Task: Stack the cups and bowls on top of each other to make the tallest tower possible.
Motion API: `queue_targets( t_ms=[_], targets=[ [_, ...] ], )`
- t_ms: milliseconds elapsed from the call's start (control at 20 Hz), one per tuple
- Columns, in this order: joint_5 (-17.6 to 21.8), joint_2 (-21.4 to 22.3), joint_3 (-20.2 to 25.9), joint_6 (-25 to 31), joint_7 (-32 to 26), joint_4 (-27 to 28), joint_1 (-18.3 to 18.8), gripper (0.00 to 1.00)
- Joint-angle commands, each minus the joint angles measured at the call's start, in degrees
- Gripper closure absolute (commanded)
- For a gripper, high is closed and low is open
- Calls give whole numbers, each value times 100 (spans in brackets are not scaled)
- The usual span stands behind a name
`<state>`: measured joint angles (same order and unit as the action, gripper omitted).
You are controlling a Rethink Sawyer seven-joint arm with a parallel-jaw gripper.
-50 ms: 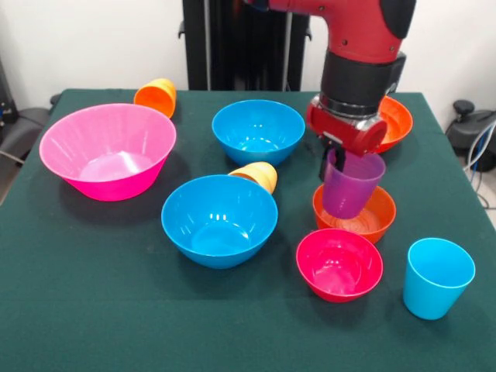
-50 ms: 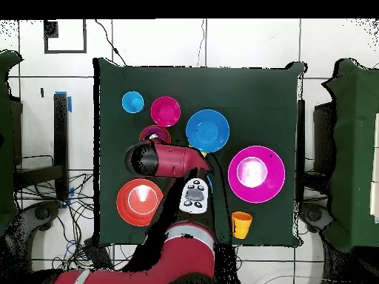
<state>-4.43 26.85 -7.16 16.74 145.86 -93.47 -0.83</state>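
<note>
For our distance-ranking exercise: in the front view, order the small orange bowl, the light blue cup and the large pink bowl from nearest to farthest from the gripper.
1. Small orange bowl, directly beneath the gripper.
2. Light blue cup, front right corner.
3. Large pink bowl, far across at the left.

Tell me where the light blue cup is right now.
In the front view the light blue cup stands upright at the table's near right corner, just right of the small magenta bowl and apart from it.
</note>
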Motion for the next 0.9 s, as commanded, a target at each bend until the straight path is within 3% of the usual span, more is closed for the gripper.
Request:
queue_targets(
  t_ms=[50,550,900],
  targets=[
    [429,-800,569,-415,-138,159,254,100],
    [51,-1182,1102,-482,304,-327,511,100],
    [43,-1199,1048,-175,266,-273,477,100]
  ],
)
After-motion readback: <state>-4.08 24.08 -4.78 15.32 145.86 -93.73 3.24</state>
